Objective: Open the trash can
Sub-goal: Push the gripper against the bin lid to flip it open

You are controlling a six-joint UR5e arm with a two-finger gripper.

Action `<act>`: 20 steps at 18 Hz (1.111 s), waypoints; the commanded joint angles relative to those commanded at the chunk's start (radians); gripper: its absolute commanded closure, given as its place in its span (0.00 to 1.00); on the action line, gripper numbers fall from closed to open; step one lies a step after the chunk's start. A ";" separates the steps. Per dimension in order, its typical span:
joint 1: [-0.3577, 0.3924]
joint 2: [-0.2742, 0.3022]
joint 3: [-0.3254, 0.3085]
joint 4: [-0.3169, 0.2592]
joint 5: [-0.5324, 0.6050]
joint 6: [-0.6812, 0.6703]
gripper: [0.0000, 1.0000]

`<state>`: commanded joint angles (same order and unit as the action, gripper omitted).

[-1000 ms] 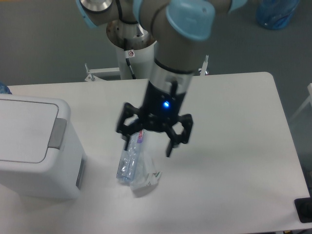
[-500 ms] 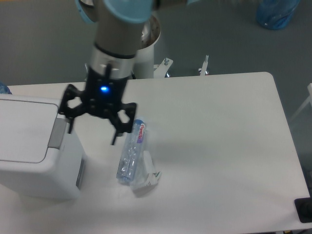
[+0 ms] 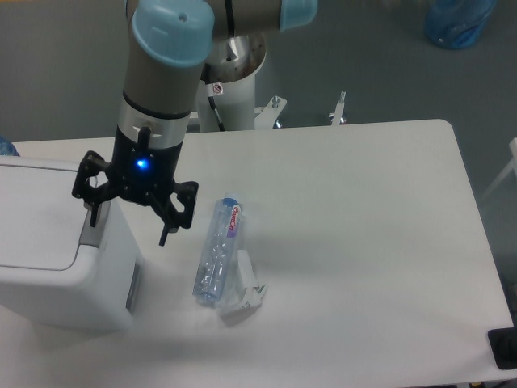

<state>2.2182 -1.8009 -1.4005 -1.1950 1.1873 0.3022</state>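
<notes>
At the left edge of the frame we see the trash can [image 3: 48, 242], its lid flat and closed, the grey tab [image 3: 91, 229] on its right side. Our gripper [image 3: 129, 228] hangs over that right edge, jaws spread wide with nothing between them. Just right of it, a clear bottle [image 3: 216, 260] lies on the white table [image 3: 363, 242].

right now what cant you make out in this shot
- Trash can: left side cut off by the frame edge.
- Grey push tab: upper part hidden behind the gripper, so contact is unclear.
- Bottle label: too small to read.
- White object beside the bottle: unidentifiable.
</notes>
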 joint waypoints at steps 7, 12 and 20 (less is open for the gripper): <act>-0.014 -0.005 -0.018 0.008 0.002 -0.002 0.00; -0.018 -0.003 -0.034 0.017 0.002 -0.002 0.00; -0.034 -0.015 -0.032 0.023 0.058 -0.002 0.00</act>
<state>2.1844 -1.8162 -1.4327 -1.1720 1.2455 0.3007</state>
